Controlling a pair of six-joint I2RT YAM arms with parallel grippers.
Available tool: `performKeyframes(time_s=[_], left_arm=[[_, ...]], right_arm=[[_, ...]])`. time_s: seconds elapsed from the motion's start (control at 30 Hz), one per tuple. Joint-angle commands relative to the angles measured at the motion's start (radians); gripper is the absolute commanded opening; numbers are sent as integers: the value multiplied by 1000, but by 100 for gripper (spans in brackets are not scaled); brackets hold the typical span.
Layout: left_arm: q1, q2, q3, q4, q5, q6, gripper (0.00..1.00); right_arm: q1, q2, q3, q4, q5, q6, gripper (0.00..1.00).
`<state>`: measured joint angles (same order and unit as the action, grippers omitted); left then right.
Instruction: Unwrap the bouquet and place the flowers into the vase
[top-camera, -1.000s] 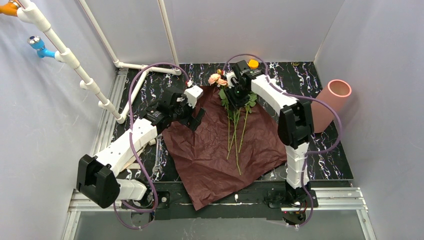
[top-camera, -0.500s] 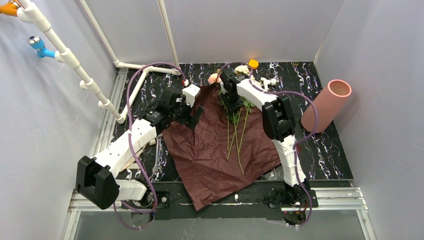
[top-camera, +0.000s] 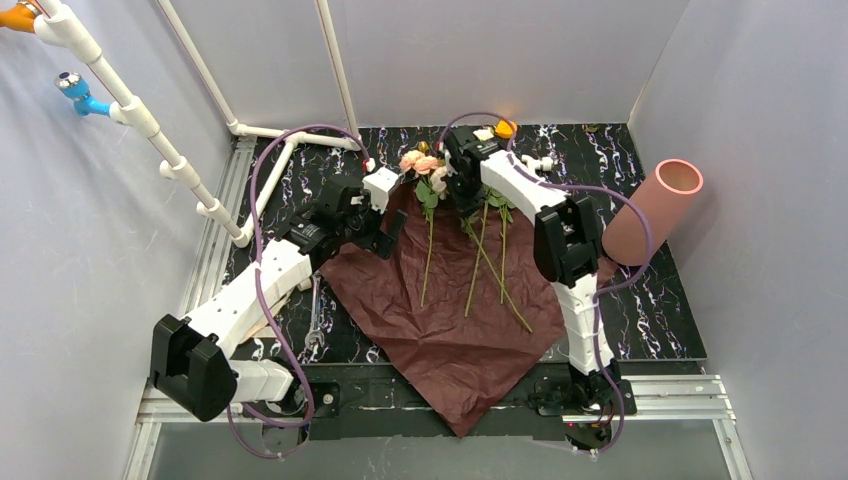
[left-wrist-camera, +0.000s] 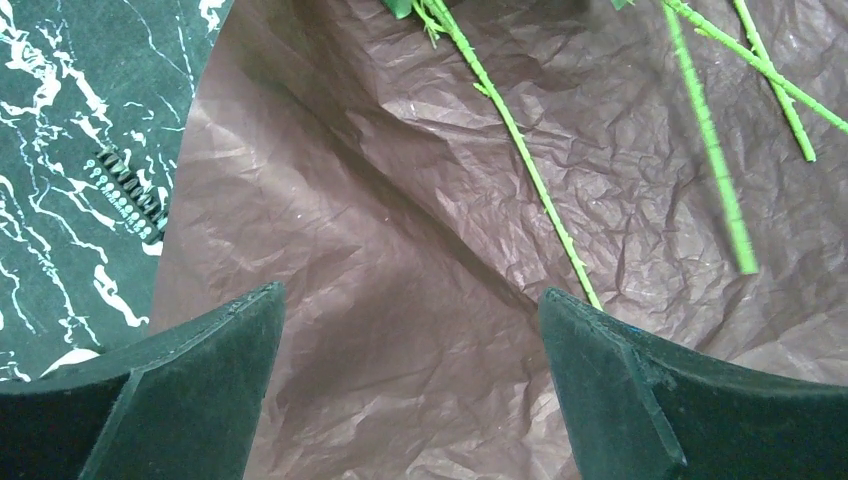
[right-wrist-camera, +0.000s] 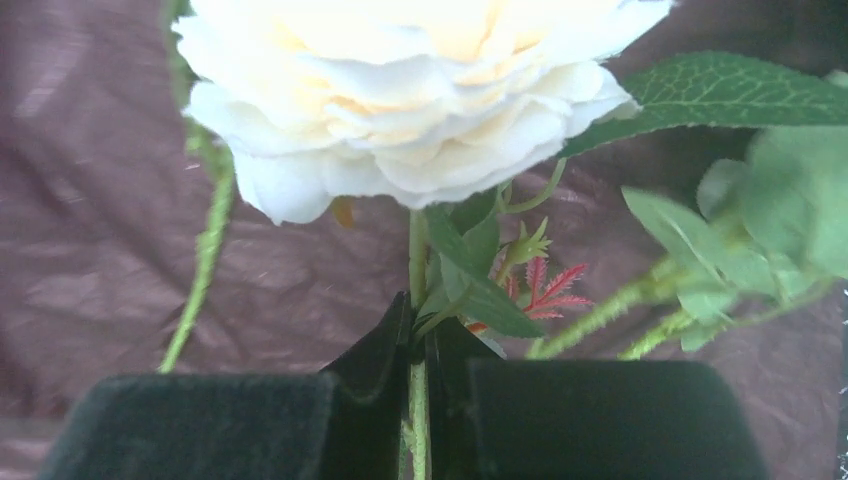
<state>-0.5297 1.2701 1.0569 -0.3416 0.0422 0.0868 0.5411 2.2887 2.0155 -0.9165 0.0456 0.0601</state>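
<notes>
- You are looking down on a dark, white-veined marbled counter (top-camera: 650, 300) with a sheet of maroon wrapping paper (top-camera: 450, 310) lying open and flat across its middle.
- The unwrapping looks done: the paper no longer encloses anything and lies spread like a crumpled diamond.
- The flowers (top-camera: 420, 165) lie loose on the paper, their heads bunched at the far edge and their long thin stems (top-camera: 480, 265) fanned toward you.
- None has reached the vase (top-camera: 650, 215), so by this judgement all of the placing is left.
- The vase is a plain salmon-pink cylinder with a matte skin and a wide round mouth. It sits at the right side of the counter, well apart from the flowers.
- Your right end effector (right-wrist-camera: 418, 335) is clenched on one green stem (right-wrist-camera: 416, 260), just below a full cream rose (right-wrist-camera: 420, 90).
- That rose has soft, layered, ruffled petals. A veined, serrated leaf (right-wrist-camera: 720, 95) and a small reddish sprig sit beside it.
- Your left end effector (left-wrist-camera: 410, 300) is released, its dark padded fingers (left-wrist-camera: 200, 350) spread wide. It hovers over the left part of the paper and holds nothing.
- The paper is thin and densely creased, with a faint sheen along its folds.
- The stems look stiff and slightly knobbly, bright green like plastic.
</notes>
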Motion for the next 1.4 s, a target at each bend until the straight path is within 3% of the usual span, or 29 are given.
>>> performKeyframes(time_s=[0.0, 0.27, 0.37, 0.5, 0.87, 1.1, 1.37], left_arm=[[5, 17, 53, 19, 46, -33, 98], [5, 65, 109, 45, 153, -39, 98], [5, 76, 139, 51, 221, -38, 98], [5, 87, 165, 75, 283, -33, 98], [5, 117, 225, 95, 389, 17, 98], [5, 140, 243, 114, 455, -9, 98], [5, 207, 253, 169, 528, -68, 98]], right_arm=[[-16, -164, 22, 16, -91, 76, 1], [-115, -268, -16, 141, -308, 191, 1], [-161, -324, -66, 294, -446, 267, 1], [-176, -405, -87, 526, -491, 309, 1], [-226, -575, -51, 644, -413, 229, 1], [-274, -752, -152, 719, -227, 154, 1], [-283, -876, -134, 688, 0, 50, 1]])
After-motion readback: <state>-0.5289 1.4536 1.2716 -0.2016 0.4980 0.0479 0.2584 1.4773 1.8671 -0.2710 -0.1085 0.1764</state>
